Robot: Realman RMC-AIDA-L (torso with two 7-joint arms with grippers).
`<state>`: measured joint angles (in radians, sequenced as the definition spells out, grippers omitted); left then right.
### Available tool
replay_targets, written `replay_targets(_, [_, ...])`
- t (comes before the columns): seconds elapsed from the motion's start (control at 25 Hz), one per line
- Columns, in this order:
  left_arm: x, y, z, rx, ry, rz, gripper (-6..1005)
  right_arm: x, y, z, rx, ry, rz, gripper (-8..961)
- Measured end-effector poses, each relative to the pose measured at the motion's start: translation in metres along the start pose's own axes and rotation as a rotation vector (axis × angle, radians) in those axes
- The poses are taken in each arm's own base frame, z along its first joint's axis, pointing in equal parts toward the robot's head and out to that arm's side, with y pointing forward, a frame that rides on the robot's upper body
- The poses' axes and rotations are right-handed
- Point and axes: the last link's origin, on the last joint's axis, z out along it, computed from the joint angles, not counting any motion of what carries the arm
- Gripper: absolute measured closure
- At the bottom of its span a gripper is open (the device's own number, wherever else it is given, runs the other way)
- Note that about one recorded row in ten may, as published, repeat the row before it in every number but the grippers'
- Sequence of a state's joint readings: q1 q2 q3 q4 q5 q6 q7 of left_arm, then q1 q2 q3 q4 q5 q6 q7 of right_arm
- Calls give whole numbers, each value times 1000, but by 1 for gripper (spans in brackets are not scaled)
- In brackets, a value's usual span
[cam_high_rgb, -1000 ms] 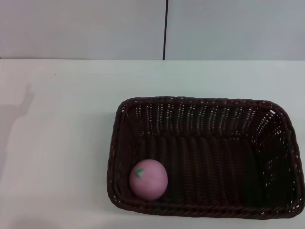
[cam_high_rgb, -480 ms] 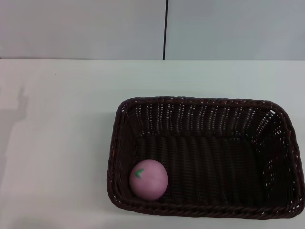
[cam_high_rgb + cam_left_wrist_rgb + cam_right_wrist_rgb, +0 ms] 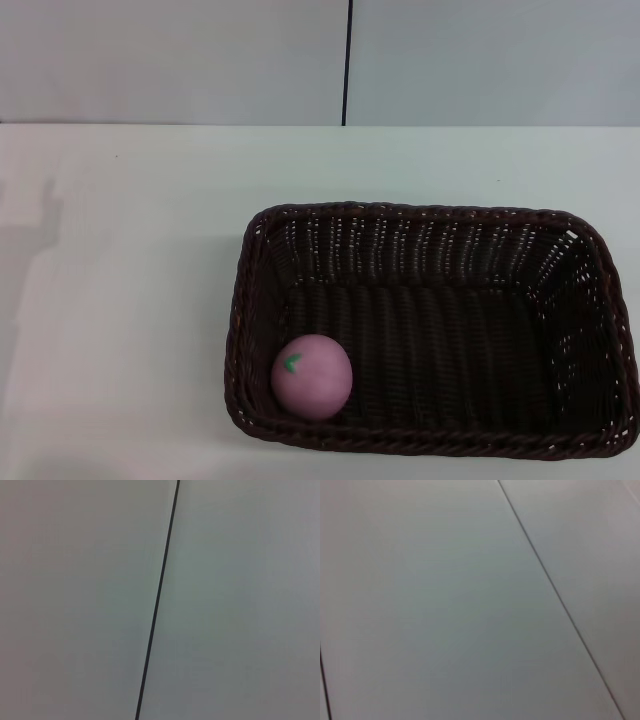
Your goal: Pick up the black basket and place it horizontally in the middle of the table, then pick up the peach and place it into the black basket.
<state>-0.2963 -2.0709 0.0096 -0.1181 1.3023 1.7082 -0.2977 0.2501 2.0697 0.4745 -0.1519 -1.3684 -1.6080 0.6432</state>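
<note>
In the head view the black basket (image 3: 430, 330) sits on the white table (image 3: 130, 300), its long side running across the view, set toward the robot's right and near the front edge; its right end reaches the edge of the view. The peach (image 3: 311, 376) lies inside the basket, in the near corner on the robot's left, resting on the woven floor and close against the near wall, with its small green leaf mark facing up and to the left. A faint grey shadow (image 3: 40, 215) falls on the tabletop at the far left. Behind the table stands a pale wall (image 3: 180, 60) split by a thin dark vertical seam (image 3: 349, 60). Neither arm nor gripper appears here. The left wrist view holds only the pale wall and one dark seam line slanting across it; the left gripper is out of sight, so whether its fingers are spread or pressed together cannot be told. The right wrist view likewise shows just pale panels crossed by thin dark lines, and the right gripper's state cannot be told either.
</note>
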Motion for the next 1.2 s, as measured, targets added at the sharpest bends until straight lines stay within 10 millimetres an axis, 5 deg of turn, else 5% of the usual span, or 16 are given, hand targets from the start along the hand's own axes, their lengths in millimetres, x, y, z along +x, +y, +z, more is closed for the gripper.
replay_targets(0.72, [-2,-2,4,2,-15,8,478,5,0,-1,27,18,17,409])
replay_targets(1.04, [-4,-3,4,22,-26,1,813,7,1,-1,31,24,25,409])
replay_targets(1.2, [-5,-3,5,20,-27,1,813,8,1,-1,32,26,27,409])
